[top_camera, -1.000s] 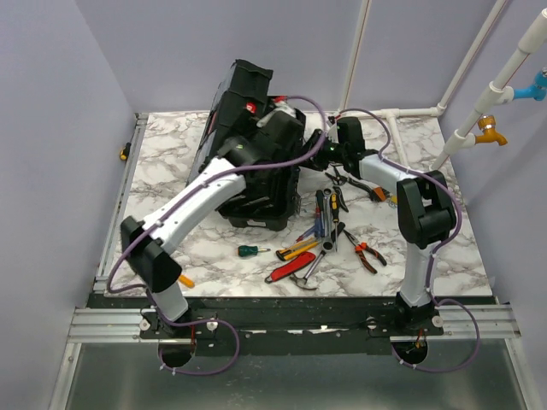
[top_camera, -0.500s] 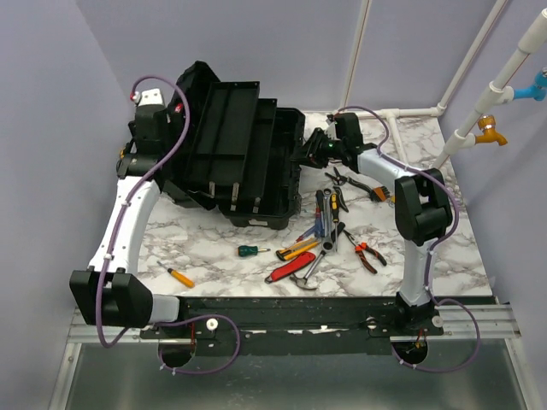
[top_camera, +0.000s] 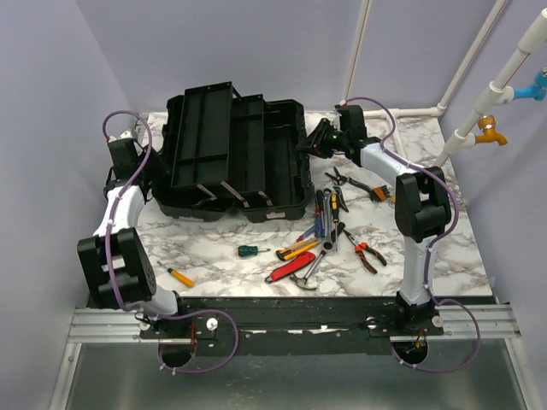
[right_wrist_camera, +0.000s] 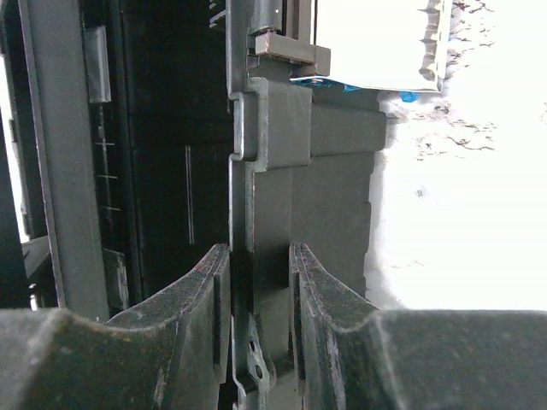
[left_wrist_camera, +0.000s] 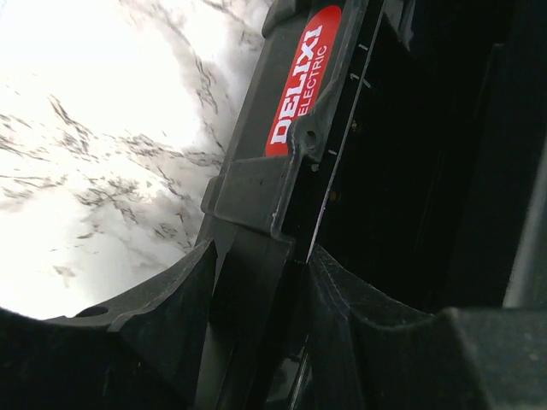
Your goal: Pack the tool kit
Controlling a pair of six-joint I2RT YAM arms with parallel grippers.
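Since half a second ago the toolbox (top_camera: 256, 171) has settled from a tilt to lie flat and open, and the left arm has drawn back to the box's left side.

Surface and room: white marble-pattern counter (top_camera: 214, 256), enclosed by lilac walls (top_camera: 68, 85). White pipes (top_camera: 479, 102) run up the far right corner.

Toolbox: on the far half of the counter, lid laid back to the left, base to the right.

Left fingers (left_wrist_camera: 171, 325): set either side of a black rim on the lid, just below a red label (left_wrist_camera: 303, 77). Whether they press on it cannot be told.

Right fingers (right_wrist_camera: 197, 290): pinching the upright wall at the base's right end, one finger on each face.

Tools (top_camera: 320, 231): lying loose in a cluster just in front of the box's right part. A green screwdriver (top_camera: 248, 250) and an orange one (top_camera: 179, 276) lie apart to the left.

Clearance: the lid's left side sits near the counter's left edge. Bare marble shows at the near left and on the right side.
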